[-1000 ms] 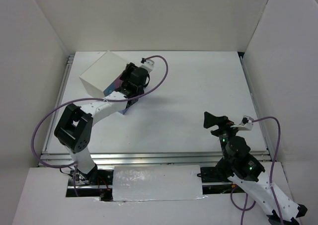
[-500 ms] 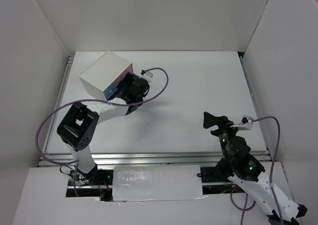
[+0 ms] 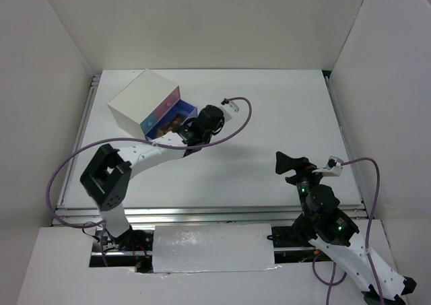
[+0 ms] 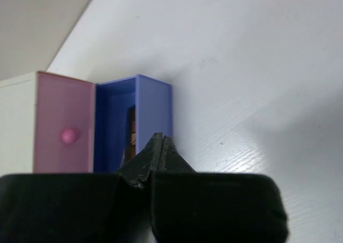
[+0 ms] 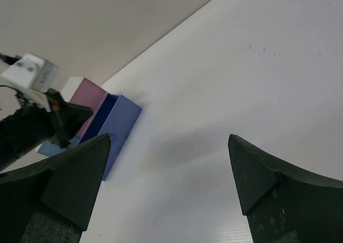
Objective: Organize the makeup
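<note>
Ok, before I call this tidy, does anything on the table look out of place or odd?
Only the blue drawer: it stands pulled out of the white box, with something brownish inside, while the pink drawer beside it is shut. The box also sits askew to the table edges. No spill or damage shows.

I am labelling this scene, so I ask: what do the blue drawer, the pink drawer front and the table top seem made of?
The blue drawer: probably matte plastic, given its even colour and thin straight walls. The pink drawer front: likely the same plastic, with a moulded round knob. The table top: white, matte, faintly grained; perhaps painted or laminated board.
</note>
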Motion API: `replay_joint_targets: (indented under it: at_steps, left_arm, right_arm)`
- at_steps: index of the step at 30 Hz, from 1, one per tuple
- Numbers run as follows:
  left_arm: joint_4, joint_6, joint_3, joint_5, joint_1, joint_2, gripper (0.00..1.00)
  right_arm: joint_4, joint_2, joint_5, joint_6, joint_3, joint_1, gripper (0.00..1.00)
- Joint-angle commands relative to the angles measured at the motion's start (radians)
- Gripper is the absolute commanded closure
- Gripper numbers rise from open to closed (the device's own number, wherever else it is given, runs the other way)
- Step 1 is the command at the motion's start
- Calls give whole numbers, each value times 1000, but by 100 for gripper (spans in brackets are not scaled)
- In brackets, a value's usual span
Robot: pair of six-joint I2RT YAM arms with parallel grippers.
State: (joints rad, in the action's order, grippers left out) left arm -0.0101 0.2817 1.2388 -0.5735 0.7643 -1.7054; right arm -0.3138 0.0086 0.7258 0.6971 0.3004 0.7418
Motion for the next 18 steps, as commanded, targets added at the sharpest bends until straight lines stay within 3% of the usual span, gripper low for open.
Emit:
replay_joint_targets:
  at_steps: [1,4,11,18]
  left_arm:
    - [197,4,82,57,-10,-141,100]
    - [148,17,76,-59,-22,-213,100]
    - [205,-65,159,-63,-146,-361,100]
    - [101,-56,116,-149,-178,-393,100]
  right_arm:
    - [32,-225,21,-8,-9,5,2]
    - [36,-229,18,-8,-12,2,2]
    - [35,-228,17,-13,-12,4,2]
    - [36,-236,12,-15,-14,2,2]
